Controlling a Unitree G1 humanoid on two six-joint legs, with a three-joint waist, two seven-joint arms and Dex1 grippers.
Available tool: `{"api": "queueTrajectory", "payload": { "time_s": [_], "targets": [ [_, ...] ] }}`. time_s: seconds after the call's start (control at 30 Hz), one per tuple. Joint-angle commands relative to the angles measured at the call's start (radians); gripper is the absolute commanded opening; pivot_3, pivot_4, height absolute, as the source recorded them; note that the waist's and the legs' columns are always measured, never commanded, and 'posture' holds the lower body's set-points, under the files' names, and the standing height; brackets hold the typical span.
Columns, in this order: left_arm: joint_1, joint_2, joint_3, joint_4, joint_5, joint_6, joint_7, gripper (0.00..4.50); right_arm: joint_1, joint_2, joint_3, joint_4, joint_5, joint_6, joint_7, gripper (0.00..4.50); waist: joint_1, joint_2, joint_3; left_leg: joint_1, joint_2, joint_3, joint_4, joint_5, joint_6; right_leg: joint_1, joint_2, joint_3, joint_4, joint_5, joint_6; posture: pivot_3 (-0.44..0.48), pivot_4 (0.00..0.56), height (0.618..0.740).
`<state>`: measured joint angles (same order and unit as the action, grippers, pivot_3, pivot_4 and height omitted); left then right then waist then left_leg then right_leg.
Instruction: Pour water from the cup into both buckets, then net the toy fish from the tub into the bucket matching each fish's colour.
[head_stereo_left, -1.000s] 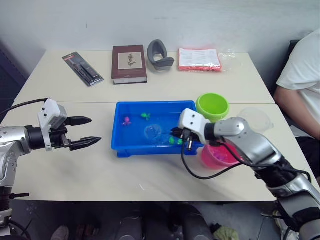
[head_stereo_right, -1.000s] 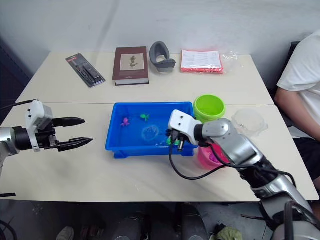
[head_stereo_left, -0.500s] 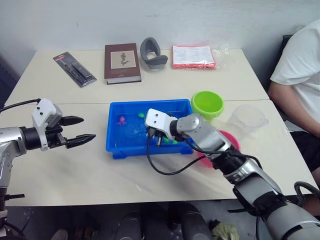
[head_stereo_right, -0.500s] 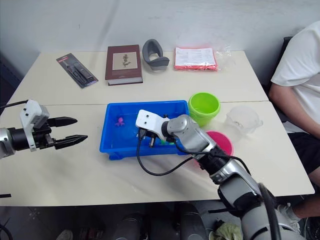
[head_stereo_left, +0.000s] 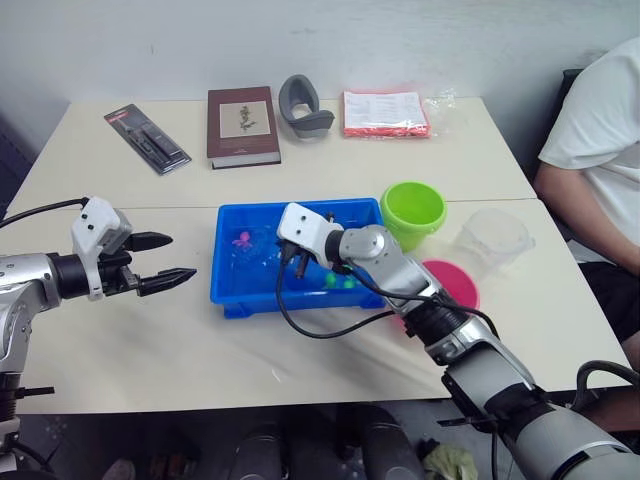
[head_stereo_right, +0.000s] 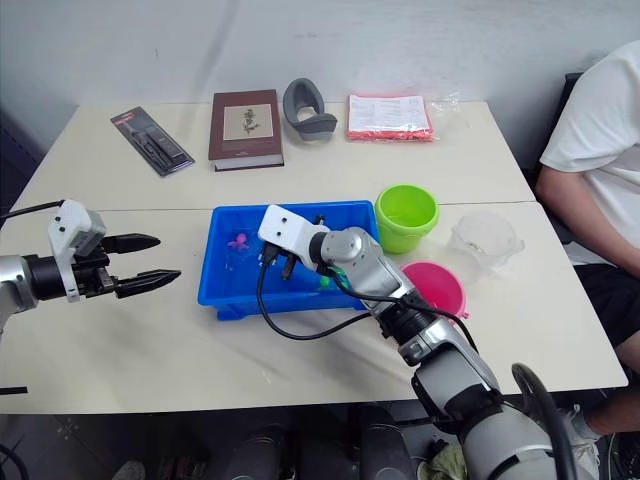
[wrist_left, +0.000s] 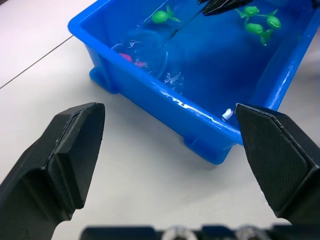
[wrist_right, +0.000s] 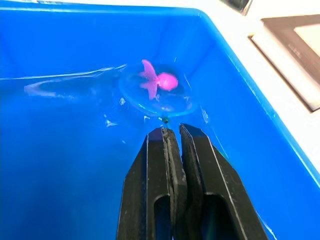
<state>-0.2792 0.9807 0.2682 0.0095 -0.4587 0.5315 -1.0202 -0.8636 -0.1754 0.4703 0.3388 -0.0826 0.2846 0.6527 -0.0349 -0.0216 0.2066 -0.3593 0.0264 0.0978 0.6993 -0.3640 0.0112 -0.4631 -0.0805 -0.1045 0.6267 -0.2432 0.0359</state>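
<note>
Toy fish: pink one (wrist_right: 161, 80) sits in the net ring (wrist_right: 156, 90) inside the tub (head_stereo_left: 245, 300) | right gripper (wrist_right: 172, 132) clenched on the net handle | left gripper (head_stereo_left: 170, 262) released, left of tub | cup (head_stereo_left: 493, 233) set down right; netting looks well under way.

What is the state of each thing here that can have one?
left gripper: open, holding nothing, beside the tub.
right gripper: shut on the thin net handle, inside the tub.
net: in the water, pink fish within its ring.
tub: holds water and fish.
green bucket: upright.
pink bucket: upright.
cup: upright.
book: closed.
</note>
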Motion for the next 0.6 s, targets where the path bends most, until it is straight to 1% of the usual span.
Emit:
{"api": "queueTrajectory", "payload": {
  "time_s": [0.03,0.27,0.4,0.6],
  "targets": [
    [-0.016,-0.001,0.009,-0.009,0.002,-0.053,-0.024,4.46,0.048,-0.039,-0.043,-0.159,0.023,-0.04,0.045,0.0,0.001,0.0,0.0,0.0,0.0,0.0,0.0,0.0,0.0,0.0,0.0,0.0,0.0,0.0,0.0,0.0,0.15,0.74],
    [-0.054,-0.018,-0.019,0.027,0.012,-0.105,-0.044,4.46,0.156,-0.178,-0.124,-0.395,0.082,0.033,0.142,0.0,0.007,0.0,0.0,0.0,0.0,0.0,0.0,0.0,0.0,0.0,0.0,0.0,0.0,0.0,0.0,0.0,0.15,0.74],
    [-0.104,-0.058,-0.052,0.052,0.011,-0.125,-0.051,4.46,0.249,-0.267,-0.186,-0.524,0.121,0.052,0.18,0.0,0.008,-0.001,0.0,0.0,0.0,0.0,0.0,0.0,0.0,0.0,0.001,0.0,0.0,0.0,0.0,0.0,0.15,0.74],
    [-0.166,-0.112,-0.091,0.086,0.011,-0.171,-0.094,4.46,0.38,-0.331,-0.284,-0.667,0.2,0.099,0.188,0.0,0.009,-0.001,0.0,0.001,0.0,0.001,0.0,0.0,0.0,0.001,0.001,0.0,0.0,0.0,0.0,0.0,0.15,0.74]
  ]
}}
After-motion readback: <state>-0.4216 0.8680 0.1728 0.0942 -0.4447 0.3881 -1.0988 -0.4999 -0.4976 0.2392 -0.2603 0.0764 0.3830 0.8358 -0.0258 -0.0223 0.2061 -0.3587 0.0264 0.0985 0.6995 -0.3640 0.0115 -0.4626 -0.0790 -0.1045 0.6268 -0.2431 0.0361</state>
